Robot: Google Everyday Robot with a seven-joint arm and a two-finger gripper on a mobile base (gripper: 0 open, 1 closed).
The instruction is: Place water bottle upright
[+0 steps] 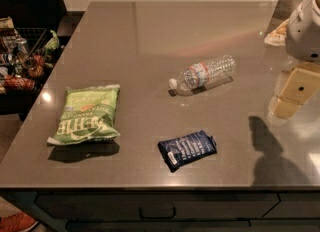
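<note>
Grey countertop (150, 36), gripper (291, 97) partly cut off at 3 o'clock, fully open, water bottle (204, 74) lying sideways mid-table, clear, ribbed, white cap toward 8 o'clock.

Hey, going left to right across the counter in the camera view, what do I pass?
Green chip bag → water bottle, lying on its side → pincer, at the right edge above the counter.

Water bottle (205, 74) clear, ribbed, white cap, red-blue label; chip bag (87, 114) green; pouch (187, 149) navy; end effector (293, 97) cream, right edge.
</note>
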